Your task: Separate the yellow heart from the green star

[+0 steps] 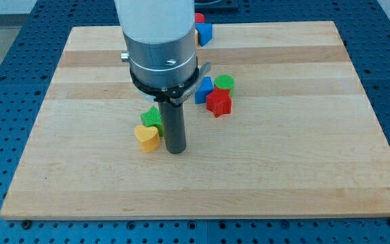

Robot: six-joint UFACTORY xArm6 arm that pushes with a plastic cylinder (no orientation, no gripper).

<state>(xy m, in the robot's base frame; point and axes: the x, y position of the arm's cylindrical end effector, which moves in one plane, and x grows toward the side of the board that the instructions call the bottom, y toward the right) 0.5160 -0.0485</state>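
Our tip (175, 150): on the desk (283, 169), just right of the yellow heart (147, 137).
Green star (153, 118): touching the heart's upper edge.
Gripper: none, only a rod.
Containers: none seen.

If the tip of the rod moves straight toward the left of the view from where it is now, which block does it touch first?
Most likely the yellow heart: it lies just left of my tip. The green star sits a little higher, so it may be missed; depth is unclear.
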